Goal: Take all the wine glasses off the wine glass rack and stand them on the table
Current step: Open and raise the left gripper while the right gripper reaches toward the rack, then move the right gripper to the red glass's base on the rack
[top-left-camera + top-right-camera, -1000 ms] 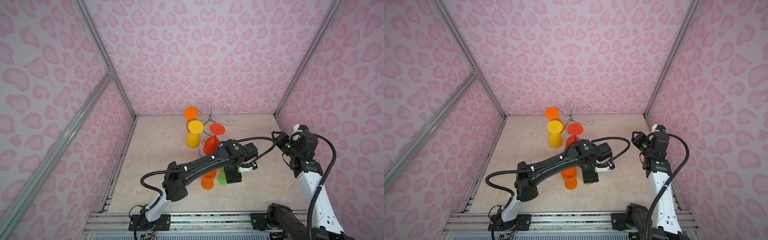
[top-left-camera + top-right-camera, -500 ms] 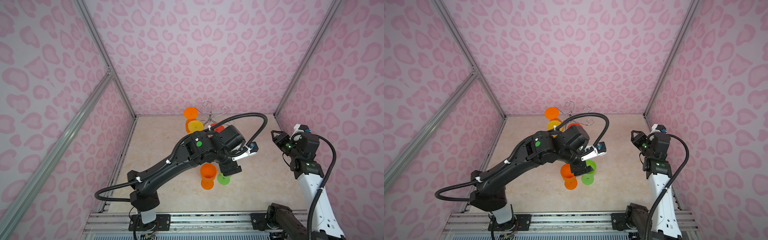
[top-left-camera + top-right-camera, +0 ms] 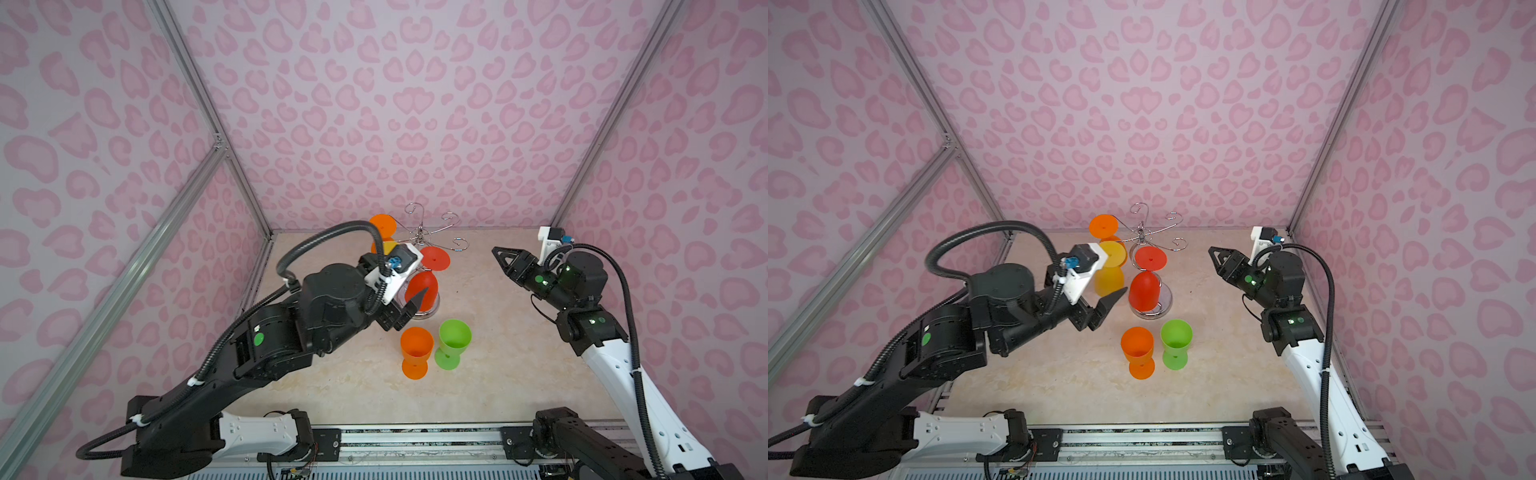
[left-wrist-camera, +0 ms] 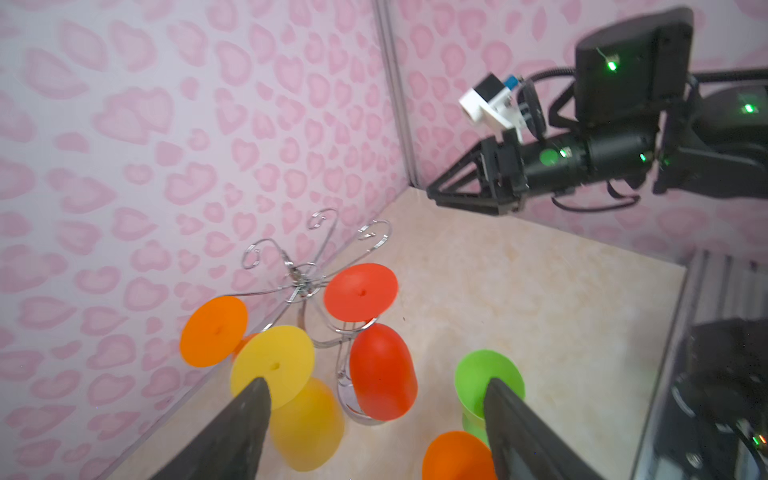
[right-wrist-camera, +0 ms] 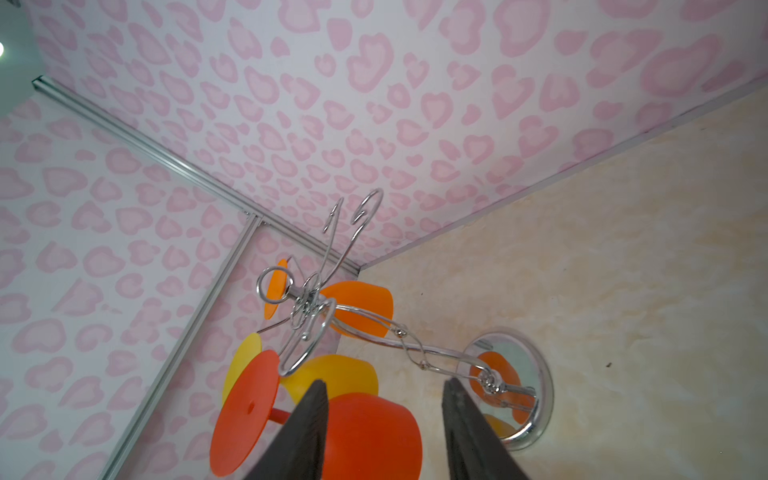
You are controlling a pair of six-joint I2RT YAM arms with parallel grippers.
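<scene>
Toppling of the wine glass rack [image 3: 1143,237] is judged the chief risk. The chrome stand rises tall from a small disc base at the back of the bench [image 3: 1059,374], and it is loaded on one side only: three glasses are hung upside down by their feet from its hooks, while the other hooks are bare. The left gripper [image 3: 1109,306] is held spread wide and empty well short of the red glass [image 3: 1144,293], which hangs nearest the front with its bowl low by the disc base. If that bowl were pulled sideways rather than slid out along its hook, the foot could be caught in the wire curl and the stand dragged over. The smooth, rounded bowl could also be squeezed out of the fingers. The yellow glass [image 3: 1111,278] hangs just beside the red one and could be knocked by the nearer finger; the orange hanging glass [image 3: 1104,225] sits behind it. Two more — the standing orange glass [image 3: 1137,345] and the green glass [image 3: 1176,336] — are set upright just in front of the base, where a freed glass would likely be brought forward. The right gripper [image 3: 1217,254] is parted with nothing between its fingers, well apart from the rack.
</scene>
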